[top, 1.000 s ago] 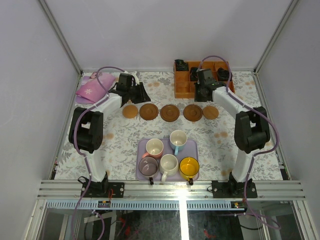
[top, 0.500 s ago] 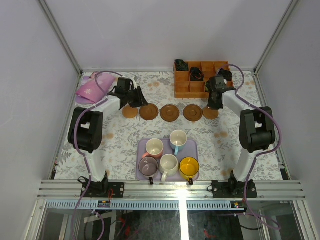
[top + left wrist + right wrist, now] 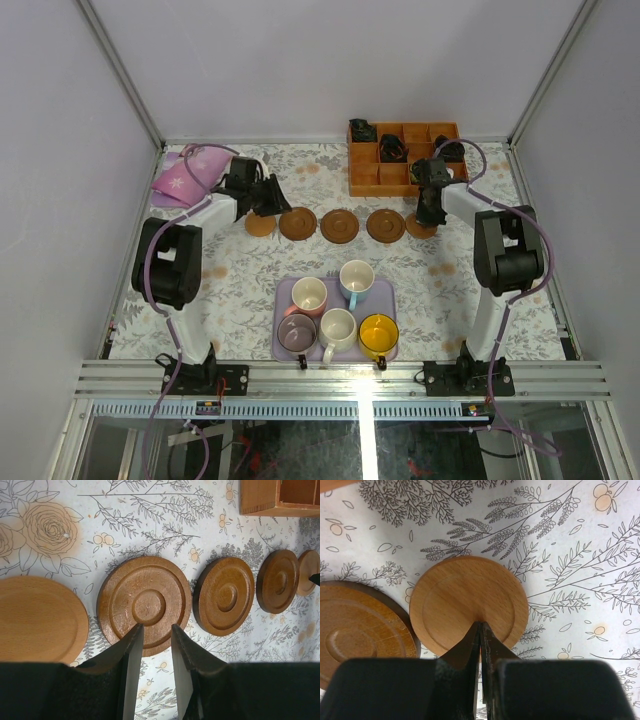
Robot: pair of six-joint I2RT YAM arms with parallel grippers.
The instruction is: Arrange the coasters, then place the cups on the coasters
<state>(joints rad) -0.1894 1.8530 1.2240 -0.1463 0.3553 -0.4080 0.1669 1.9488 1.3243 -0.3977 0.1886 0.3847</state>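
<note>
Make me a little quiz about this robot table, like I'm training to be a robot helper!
1. How many round brown wooden coasters lie in the row?
2. True or false: all five small ceramic cups sit on the lavender rectangular tray.
3. The right gripper is: A wide open, B shut, C gripping a cup.
Key: 1. five; 2. true; 3. B.
</note>
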